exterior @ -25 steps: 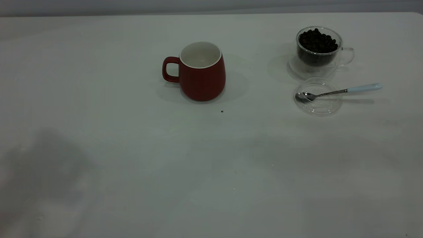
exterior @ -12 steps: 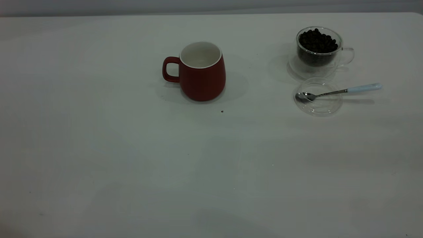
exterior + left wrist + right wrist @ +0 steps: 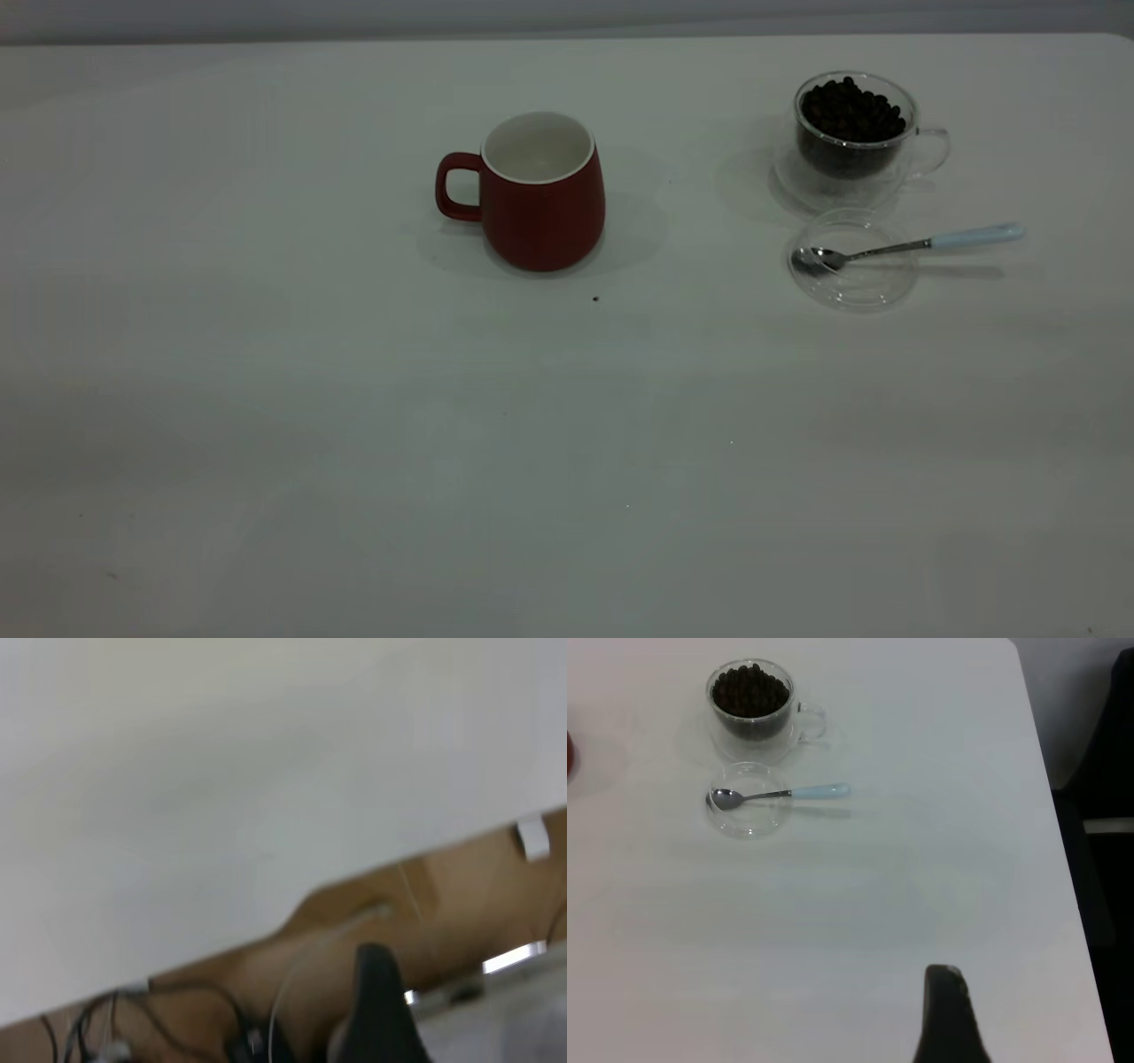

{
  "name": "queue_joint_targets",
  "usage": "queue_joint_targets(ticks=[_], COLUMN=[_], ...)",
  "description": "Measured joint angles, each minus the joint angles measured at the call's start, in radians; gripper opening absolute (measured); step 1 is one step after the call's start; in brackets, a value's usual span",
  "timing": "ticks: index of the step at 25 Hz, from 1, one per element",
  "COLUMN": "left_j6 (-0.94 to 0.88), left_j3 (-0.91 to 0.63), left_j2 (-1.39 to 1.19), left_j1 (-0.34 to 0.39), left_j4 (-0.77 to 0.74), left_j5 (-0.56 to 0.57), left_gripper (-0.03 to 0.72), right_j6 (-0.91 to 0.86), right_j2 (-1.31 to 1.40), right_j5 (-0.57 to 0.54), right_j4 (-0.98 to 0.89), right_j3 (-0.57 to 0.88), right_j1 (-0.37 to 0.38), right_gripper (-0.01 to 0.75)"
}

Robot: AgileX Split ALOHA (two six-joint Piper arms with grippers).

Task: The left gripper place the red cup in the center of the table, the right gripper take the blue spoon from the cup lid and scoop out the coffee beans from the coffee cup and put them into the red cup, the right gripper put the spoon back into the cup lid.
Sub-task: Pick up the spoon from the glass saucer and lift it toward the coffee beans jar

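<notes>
Only one dark finger of the right end effector (image 3: 950,1014) shows, over bare table (image 3: 354,461) well short of the objects, so whether it is released or clenched cannot be told. The left end effector (image 3: 376,1010) hangs past the table edge, its state equally unreadable. Farther on, the blue spoon (image 3: 904,245) lies with its bowl in the clear cup lid (image 3: 852,282), handle sticking out over the rim. The red cup (image 3: 536,197) stands upright mid-table, white interior showing no beans. Farthest, just behind the lid, the glass coffee cup (image 3: 852,137) is heaped with coffee beans (image 3: 850,108).
</notes>
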State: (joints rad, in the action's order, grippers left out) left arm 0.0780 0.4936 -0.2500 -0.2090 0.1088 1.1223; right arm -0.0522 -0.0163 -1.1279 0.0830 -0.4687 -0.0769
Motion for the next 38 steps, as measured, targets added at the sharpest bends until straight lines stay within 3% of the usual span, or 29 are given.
queue_joint_targets(ticks=[8,11,38], left_j6=[-0.002,-0.002,0.068], left_j3=[0.001,0.002,0.002], left_j2=[0.264,0.270,0.270], left_j1=[0.235,0.279,0.286], left_j4=[0.009,0.019,0.002], left_j5=[0.026,0.033,0.035], left_gripper=[0.587,0.587,0.587], right_j6=[0.000,0.000,0.000], right_j2=[0.000,0.000,0.000], right_j5=[0.000,0.000,0.000], right_j4=[0.000,0.000,0.000], right_j3=[0.000,0.000,0.000], right_j1=[0.000,0.000,0.000], right_gripper=[0.543,0.543,0.543])
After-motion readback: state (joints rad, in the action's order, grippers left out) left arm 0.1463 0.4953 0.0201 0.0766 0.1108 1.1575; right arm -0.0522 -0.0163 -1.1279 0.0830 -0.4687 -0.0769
